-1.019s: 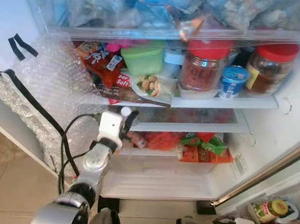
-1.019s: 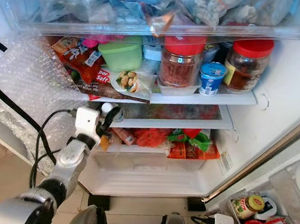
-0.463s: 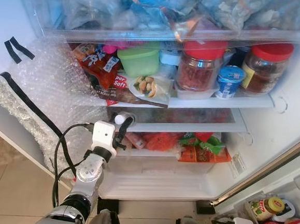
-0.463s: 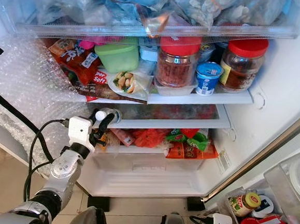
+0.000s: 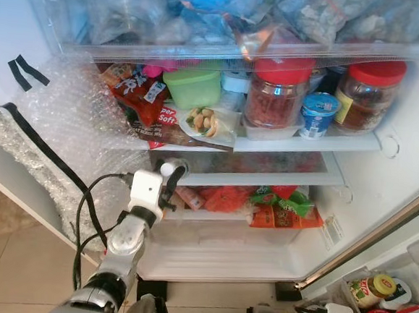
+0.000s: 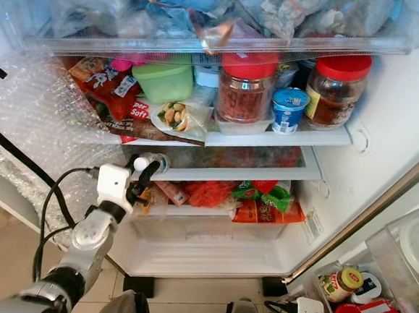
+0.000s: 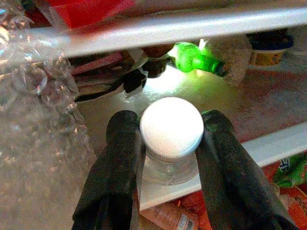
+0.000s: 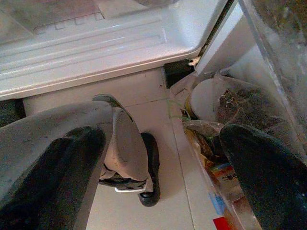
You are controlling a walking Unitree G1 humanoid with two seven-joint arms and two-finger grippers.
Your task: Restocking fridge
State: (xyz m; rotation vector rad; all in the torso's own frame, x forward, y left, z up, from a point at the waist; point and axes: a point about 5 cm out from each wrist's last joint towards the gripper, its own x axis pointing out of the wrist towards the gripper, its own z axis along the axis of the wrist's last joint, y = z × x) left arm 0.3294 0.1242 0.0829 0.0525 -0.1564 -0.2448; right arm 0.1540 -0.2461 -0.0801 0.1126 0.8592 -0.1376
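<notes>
Moved: left tool [image 7: 168,158] has pushed the white-capped bottle [image 7: 171,128] further onto the fridge's middle shelf [image 5: 266,178].
Left tool: pinching the bottle.
Right tool [image 8: 158,158]: spread, hanging low.

white bottle cap [image 7: 171,127], green tub [image 5: 195,87], red jar lids [image 5: 285,68]

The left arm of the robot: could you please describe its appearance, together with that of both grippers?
The left arm is made of rounded silver segments ending in a white, boxy wrist block. Black cables loop off its outer side. The left gripper has two long, matte black fingers with rounded tips. The right gripper has the same thick black fingers.
</notes>
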